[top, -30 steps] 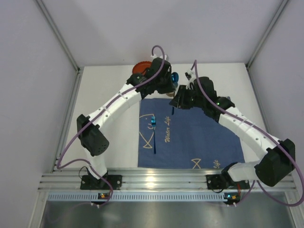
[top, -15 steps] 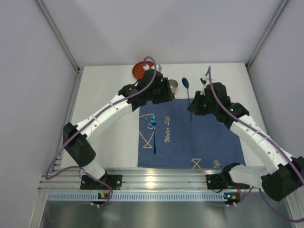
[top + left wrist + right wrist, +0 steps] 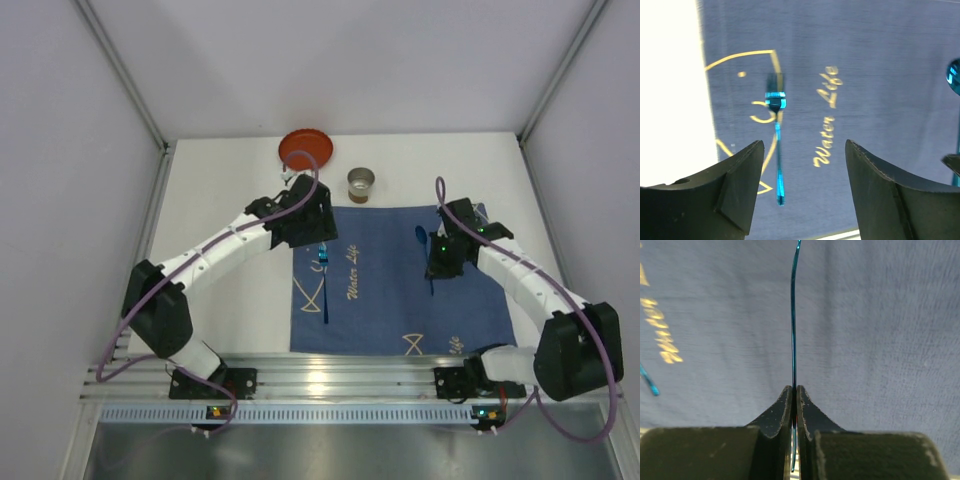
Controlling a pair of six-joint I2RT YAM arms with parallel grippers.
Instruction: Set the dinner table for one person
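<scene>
Blue placemat below jaws, spoon pinched

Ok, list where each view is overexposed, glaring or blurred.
Left wrist: the dinner table is blown out to plain white, the fork tines blurred. Top external: glare on the aluminium rail. Right wrist: evenly lit, the spoon handle sharp.

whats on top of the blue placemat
A blue fork lies on its left side. The right gripper holds a blue spoon over its right side; whether it touches the placemat is hidden.
</scene>
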